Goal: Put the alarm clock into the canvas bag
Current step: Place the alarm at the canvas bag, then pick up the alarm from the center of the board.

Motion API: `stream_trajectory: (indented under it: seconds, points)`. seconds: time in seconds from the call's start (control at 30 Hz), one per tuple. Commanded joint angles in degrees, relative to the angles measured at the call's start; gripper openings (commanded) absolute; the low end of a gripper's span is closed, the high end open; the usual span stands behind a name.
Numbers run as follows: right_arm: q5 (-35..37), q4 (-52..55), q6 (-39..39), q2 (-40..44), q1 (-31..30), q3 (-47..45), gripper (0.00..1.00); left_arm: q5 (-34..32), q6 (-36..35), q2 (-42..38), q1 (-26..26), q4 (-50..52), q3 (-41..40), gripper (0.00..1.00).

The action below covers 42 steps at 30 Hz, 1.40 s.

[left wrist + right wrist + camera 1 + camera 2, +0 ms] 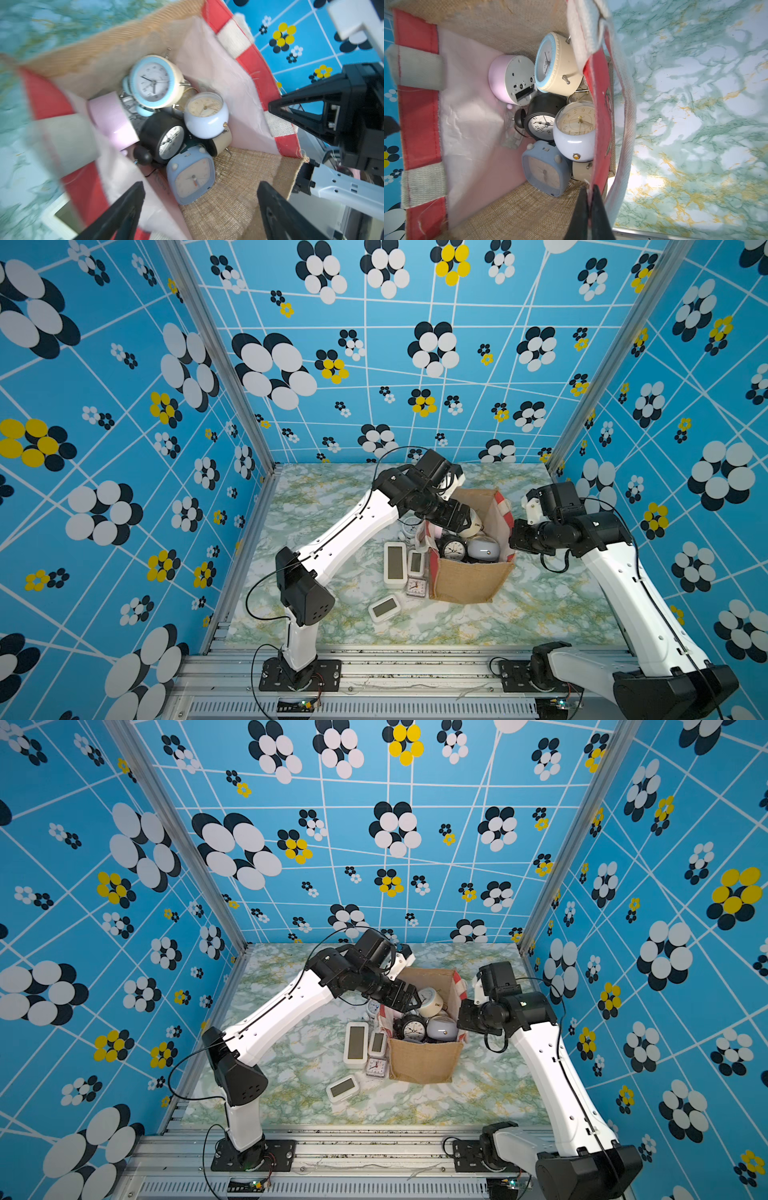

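Alarm clock (155, 83) round, cream, canvas bag (469, 585) coarse burlap

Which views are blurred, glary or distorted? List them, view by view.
Left wrist view: motion blur smears the edges, worst on the red panel of the canvas bag; the blue-rimmed clock is readable. Right wrist view: sharp, with one white glare patch on the table. Both top views: crisp, evenly lit, wide-angle perspective splaying the walls.
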<state>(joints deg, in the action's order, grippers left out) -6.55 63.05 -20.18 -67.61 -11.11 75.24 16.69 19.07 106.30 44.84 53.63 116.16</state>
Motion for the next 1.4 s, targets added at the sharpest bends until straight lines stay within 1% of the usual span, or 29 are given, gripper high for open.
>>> stream_trajectory:
  seconds: [0.0,0.13,0.23,0.37,0.47,0.7,0.9,0.97,1.07,1.27,1.37]
  points:
    - [0.0,0.3,0.2,-0.2,-0.2,1.5,0.02,-6.4,5.8,-6.7,-3.3,-6.0,-7.3,0.86]
    - [0.0,0.2,0.3,-0.4,-0.2,1.6,0.02,-11.7,9.4,-13.2,-6.8,-8.9,-16.5,0.85]
    - [-0.2,0.1,0.4,-0.8,-0.2,1.8,0.03,-14.1,10.9,-15.8,-8.8,-8.2,-20.8,0.85]
    - [-0.3,0.0,0.5,-1.3,-0.2,2.0,0.03,-16.3,12.4,-17.4,-10.5,-6.2,-25.4,0.85]
    - [-0.5,-0.4,0.5,-1.5,-0.2,1.8,0.03,-16.3,13.4,-17.3,-11.2,-5.5,-28.6,0.85]
    - [-0.5,-0.6,0.6,-1.5,-0.2,1.5,0.04,-15.0,16.0,-14.9,-11.1,-6.7,-35.5,0.85]
    - [-0.5,-0.8,0.3,-1.3,-0.2,1.2,0.05,-13.6,17.8,-11.7,-9.7,-10.1,-40.1,0.86]
    - [-0.6,-0.8,0.3,-1.4,-0.2,1.2,0.06,-14.0,18.1,-9.9,-8.8,-10.4,-40.3,0.90]
    - [-0.6,-0.8,0.2,-1.3,-0.2,1.2,0.06,-14.9,18.7,-7.1,-7.5,-10.3,-39.8,0.94]
    - [-0.6,-0.6,0.1,-1.3,-0.2,1.1,0.07,-16.7,19.0,-2.2,-6.3,-10.5,-38.7,0.99]
    - [-0.6,-0.6,0.0,-1.1,-0.2,1.2,0.07,-16.8,18.9,-0.4,-6.3,-10.8,-38.3,0.99]
